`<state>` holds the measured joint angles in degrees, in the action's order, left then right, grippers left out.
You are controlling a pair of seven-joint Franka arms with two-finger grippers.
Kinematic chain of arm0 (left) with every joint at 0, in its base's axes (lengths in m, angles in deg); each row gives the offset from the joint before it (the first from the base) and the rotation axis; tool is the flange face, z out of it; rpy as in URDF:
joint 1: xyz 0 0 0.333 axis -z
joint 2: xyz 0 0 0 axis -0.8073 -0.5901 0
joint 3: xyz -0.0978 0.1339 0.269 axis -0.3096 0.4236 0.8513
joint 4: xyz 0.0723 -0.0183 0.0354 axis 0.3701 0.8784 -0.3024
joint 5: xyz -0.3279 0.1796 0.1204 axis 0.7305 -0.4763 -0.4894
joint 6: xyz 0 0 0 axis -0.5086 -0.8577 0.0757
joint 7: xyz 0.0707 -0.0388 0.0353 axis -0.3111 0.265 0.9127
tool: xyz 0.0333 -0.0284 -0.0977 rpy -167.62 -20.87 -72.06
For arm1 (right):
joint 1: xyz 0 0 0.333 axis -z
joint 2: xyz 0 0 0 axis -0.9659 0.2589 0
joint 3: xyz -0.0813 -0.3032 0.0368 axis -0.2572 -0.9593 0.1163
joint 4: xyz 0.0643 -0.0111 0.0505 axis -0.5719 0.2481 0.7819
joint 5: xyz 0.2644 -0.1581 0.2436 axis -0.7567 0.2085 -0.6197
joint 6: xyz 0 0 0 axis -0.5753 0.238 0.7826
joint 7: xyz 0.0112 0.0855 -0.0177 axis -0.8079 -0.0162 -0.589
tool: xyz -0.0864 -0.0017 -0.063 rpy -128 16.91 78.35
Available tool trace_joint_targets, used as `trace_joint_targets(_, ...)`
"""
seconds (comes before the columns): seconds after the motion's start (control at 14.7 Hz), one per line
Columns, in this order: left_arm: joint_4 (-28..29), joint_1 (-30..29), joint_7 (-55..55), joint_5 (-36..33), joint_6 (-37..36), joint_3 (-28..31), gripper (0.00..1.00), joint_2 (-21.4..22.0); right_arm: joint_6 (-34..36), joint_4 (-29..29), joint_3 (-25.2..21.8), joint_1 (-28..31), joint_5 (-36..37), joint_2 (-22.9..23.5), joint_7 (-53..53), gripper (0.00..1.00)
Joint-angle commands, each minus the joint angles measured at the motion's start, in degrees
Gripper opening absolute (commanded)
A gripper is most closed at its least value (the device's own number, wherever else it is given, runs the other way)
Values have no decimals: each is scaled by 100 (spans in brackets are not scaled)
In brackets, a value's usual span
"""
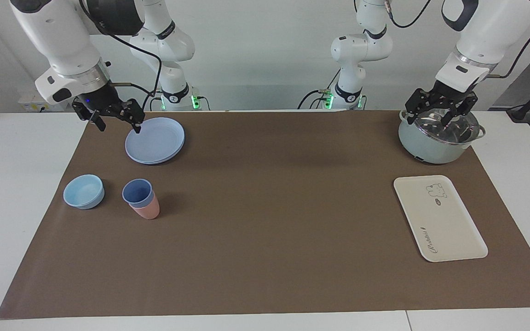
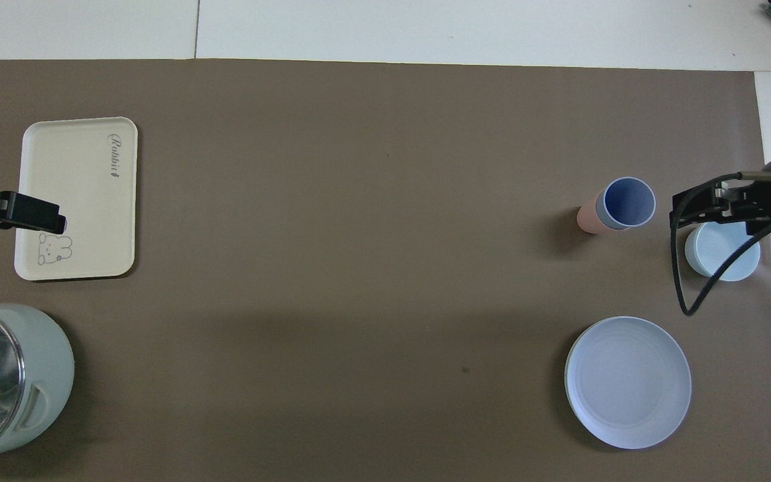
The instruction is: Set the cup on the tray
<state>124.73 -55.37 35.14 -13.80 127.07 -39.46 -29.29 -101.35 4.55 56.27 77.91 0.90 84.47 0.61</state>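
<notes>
Cup [image 1: 137, 191], nested in a pink tumbler [image 1: 147, 209], stands toward the right arm's end of the desk [image 1: 265, 230], well apart from the tray [image 1: 439, 218]. Right tool [image 1: 117, 120] hangs spread wide over the plate's [image 1: 155, 140] edge; left tool [image 1: 440, 112], also wide, over the pot [image 1: 437, 137].

The facing view looks from high across the table [image 1: 265, 324] toward the robots, whose bases stand at 12 o'clock, and takes in the whole brown mat [image 1: 265, 257]. The overhead view hangs high over the robots' end and looks steeply down and forward, the arms entering from 9 and 3 o'clock. Both share the mat, turned half round: the tray [image 1: 440, 218] at 3 o'clock in one lies at 9 o'clock in the other.
</notes>
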Motion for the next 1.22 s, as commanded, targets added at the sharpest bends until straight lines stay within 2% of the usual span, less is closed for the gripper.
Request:
trace_joint_targets(0.0,54,-84,-66,78,-13,-40,100,55,-121,227,14,51,-152,-176,-111,100)
trace_joint_targets(0.41,54,-84,-66,78,-13,-40,100,55,-25,201,5,112,-152,-176,-199,100)
trace_joint_targets(0.61,54,-84,-66,78,-13,-31,100,55,-261,192,-47,182,-161,-141,-50,100)
trace_joint_targets(0.88,54,-84,-66,78,-13,-40,100,55,-691,131,-56,525,-178,78,1511,100)
trace_joint_targets(1.16,54,-84,-66,78,-13,-39,100,55,-1306,122,-56,770,-388,613,2621,100)
